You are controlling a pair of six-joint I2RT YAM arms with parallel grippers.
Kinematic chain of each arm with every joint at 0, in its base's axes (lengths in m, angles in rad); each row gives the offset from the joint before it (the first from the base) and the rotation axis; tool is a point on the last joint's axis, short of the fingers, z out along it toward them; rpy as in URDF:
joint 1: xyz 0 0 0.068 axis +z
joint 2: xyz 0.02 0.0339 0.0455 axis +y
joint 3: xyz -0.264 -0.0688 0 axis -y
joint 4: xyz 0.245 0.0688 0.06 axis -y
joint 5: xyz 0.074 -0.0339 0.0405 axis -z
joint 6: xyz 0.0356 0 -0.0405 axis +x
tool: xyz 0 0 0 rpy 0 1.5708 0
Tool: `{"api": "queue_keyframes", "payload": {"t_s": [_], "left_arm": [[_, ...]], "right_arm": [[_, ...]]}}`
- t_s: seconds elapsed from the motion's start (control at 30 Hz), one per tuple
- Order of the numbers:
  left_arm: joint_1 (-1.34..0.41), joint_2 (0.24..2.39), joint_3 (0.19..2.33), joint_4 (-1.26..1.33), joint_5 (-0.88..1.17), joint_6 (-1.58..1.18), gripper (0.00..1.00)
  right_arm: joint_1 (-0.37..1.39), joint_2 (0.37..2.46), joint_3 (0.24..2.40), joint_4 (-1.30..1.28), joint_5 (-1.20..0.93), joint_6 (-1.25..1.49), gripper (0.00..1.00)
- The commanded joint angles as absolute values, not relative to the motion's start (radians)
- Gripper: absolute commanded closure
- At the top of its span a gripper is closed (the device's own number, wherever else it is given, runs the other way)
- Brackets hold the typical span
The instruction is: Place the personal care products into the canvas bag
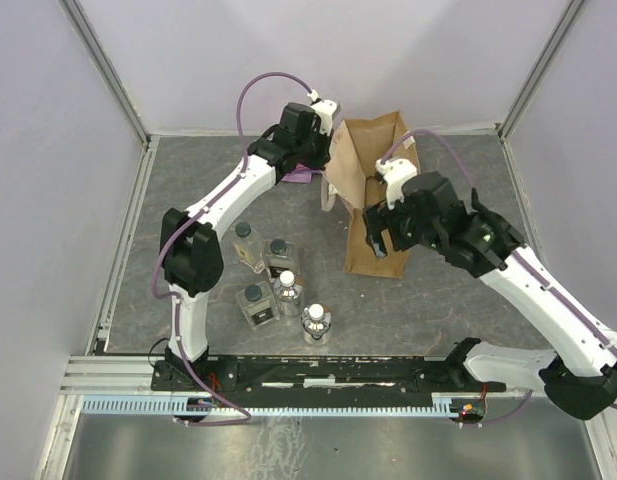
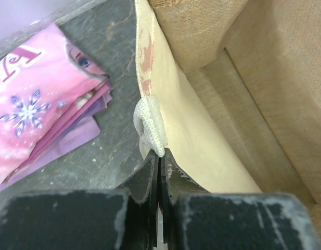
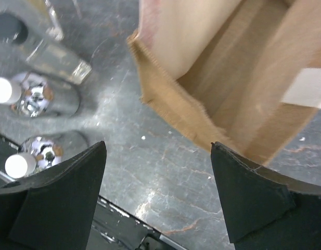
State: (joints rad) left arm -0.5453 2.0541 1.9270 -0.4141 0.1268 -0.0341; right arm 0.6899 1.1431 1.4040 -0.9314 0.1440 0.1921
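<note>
The tan canvas bag (image 1: pixel 373 195) stands open at mid-table. My left gripper (image 1: pixel 325 128) is shut on its pale handle (image 2: pixel 150 122) at the bag's far-left rim; the left wrist view shows the jaws (image 2: pixel 160 156) pinched on the handle's white webbing beside the bag's wall (image 2: pixel 264 94). My right gripper (image 1: pixel 380 238) is open and empty, hovering over the bag's near-left side; in the right wrist view it (image 3: pixel 157 148) frames bare table next to the bag's mouth (image 3: pixel 238 88). Five clear bottles stand left of the bag: squarish dark-capped ones (image 1: pixel 248 243) (image 1: pixel 280 256) (image 1: pixel 256 305) and round ones (image 1: pixel 287 292) (image 1: pixel 316 323).
A flat pink packet (image 2: pixel 40 104) lies on the table just left of the bag, under my left arm; a sliver shows in the top view (image 1: pixel 300 175). Round bottles (image 3: pixel 38 99) (image 3: pixel 33 159) sit left of the right fingers. Metal rails border the table (image 1: pixel 123 250).
</note>
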Motion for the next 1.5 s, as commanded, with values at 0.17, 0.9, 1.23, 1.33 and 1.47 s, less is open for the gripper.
{"api": "queue_keyframes", "payload": {"t_s": [0.17, 0.9, 1.23, 1.33, 1.47], "left_arm": [[-0.525, 1.908, 1.877, -0.497, 0.007, 0.039, 0.97], [-0.502, 1.841, 1.828, -0.51, 0.049, 0.032, 0.97], [-0.502, 1.813, 1.795, -0.501, 0.051, 0.028, 0.97], [-0.501, 1.804, 1.783, -0.499, 0.048, 0.032, 0.97], [-0.501, 1.796, 1.775, -0.499, 0.042, 0.037, 0.97]], "right_arm": [[0.942, 1.152, 1.274, -0.851, 0.196, 0.192, 0.09], [1.325, 1.357, 1.257, -0.757, 0.151, 0.294, 0.12], [1.33, 1.374, 1.211, -0.728, 0.129, 0.325, 0.25], [1.33, 1.393, 1.197, -0.708, 0.129, 0.324, 0.25], [1.33, 1.418, 1.193, -0.69, 0.139, 0.318, 0.29]]}}
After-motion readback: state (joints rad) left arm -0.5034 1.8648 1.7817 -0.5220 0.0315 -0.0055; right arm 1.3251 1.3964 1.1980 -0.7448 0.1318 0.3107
